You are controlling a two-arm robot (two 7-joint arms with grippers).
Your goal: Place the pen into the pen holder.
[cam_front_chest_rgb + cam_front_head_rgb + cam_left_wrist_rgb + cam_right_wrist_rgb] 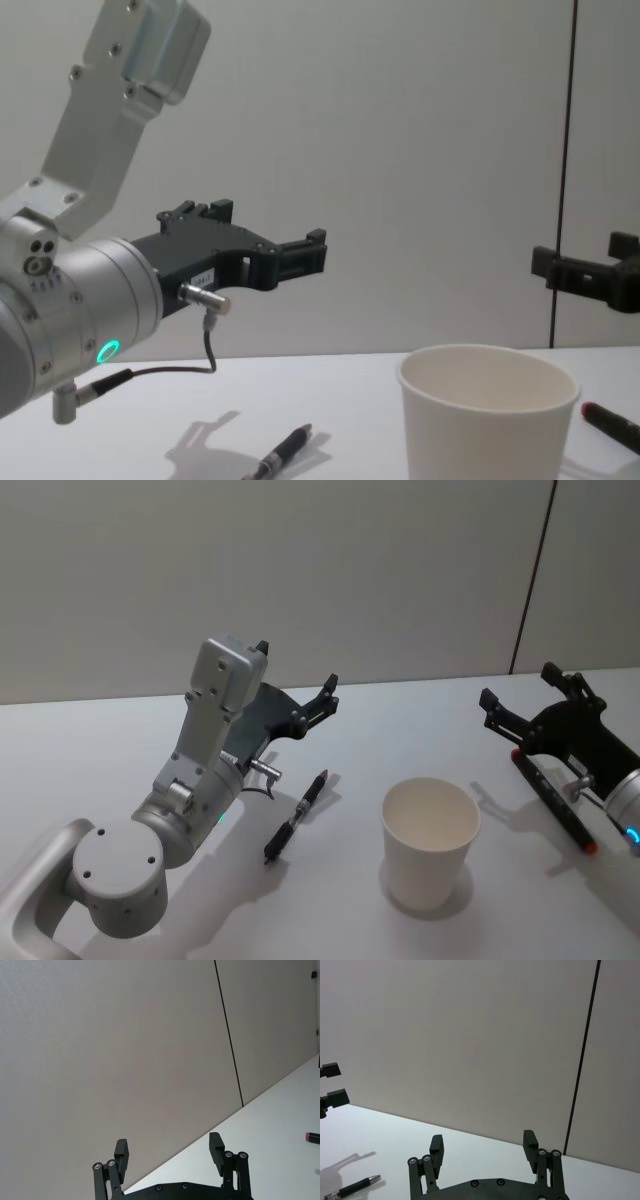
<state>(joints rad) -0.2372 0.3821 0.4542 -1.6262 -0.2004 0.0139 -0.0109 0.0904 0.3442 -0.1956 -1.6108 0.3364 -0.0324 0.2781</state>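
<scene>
I think the robot is getting ready to pick up a pen, so the next job is a careful grab. The black pen [297, 815] is lying flat on the white table [400, 720], just left of the pen holder [430, 872]. To do this well, the left gripper [297, 668] is going to need to tip down and come over the middle of the pen. It should turn so its two fingers are sitting across the pen, not along it. A pen is thin and round, so it could roll away if one finger is bumping it first. The left gripper is hanging in the air above the far end of that pen, pointing far and a bit up. It is wide open and holding nothing. The right gripper [518, 685] is hanging in the air at the right, also wide open and empty. Under it a second pen [555, 805] with red ends is lying right of the holder. The holder is standing upright near the middle with nothing in it.
</scene>
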